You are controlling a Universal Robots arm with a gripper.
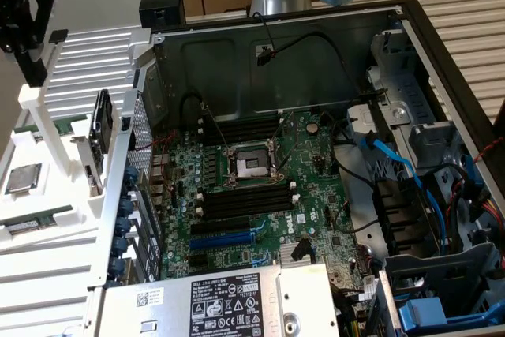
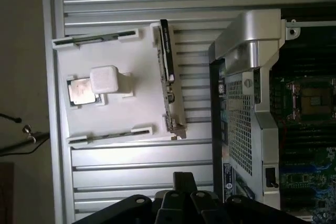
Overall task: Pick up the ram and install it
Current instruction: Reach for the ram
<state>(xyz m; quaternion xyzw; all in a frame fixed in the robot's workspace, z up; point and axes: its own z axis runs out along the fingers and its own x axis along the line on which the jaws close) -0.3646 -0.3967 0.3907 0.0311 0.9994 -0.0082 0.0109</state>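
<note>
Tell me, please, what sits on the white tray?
The white tray carries a processor chip, a ram stick at one edge, another green stick opposite and an upright card. A white post hides the chip's corner.

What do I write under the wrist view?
Shut gripper near the white tray with the ram and processor chip, beside the computer case.

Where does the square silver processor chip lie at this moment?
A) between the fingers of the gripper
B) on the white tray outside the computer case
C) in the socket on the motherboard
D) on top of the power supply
B: the processor chip rests on the white tray at the exterior view's left, outside the computer case, while the motherboard socket looks empty.
</note>
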